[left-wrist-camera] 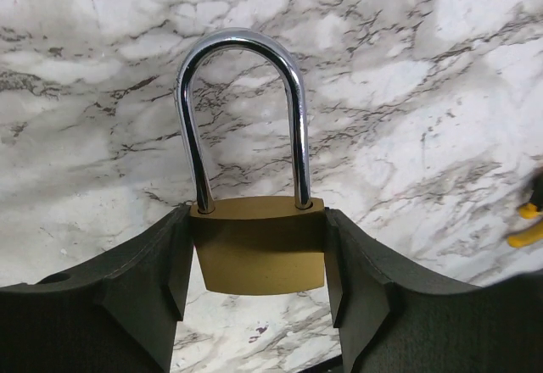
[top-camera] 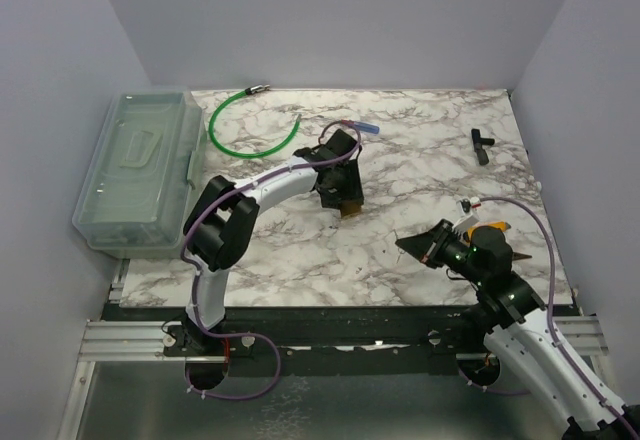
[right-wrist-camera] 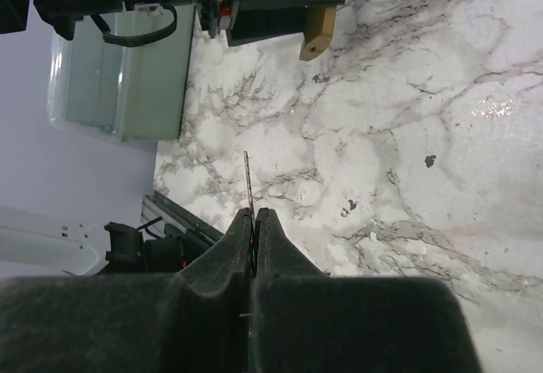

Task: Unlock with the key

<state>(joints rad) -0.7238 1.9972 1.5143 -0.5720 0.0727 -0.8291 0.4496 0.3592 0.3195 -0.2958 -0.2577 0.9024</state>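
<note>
Robot lab test cell: 3 plain grey walls, marble-print tabletop, alu rails at near edge.

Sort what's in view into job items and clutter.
For the job: padlock, gripped in the left claw; key, a thin blade seen edge-on, pinched in the right claw.
Lying about: clear plastic box at the left, green cable beside it, small black part at far right.

Top external: high behind the arm bases, looking down over the whole table.
Left wrist: very close, facing the padlock between its fingers.
Right wrist: low, rolled sideways, looking across the table.
Shared: padlock, in all three.
</note>
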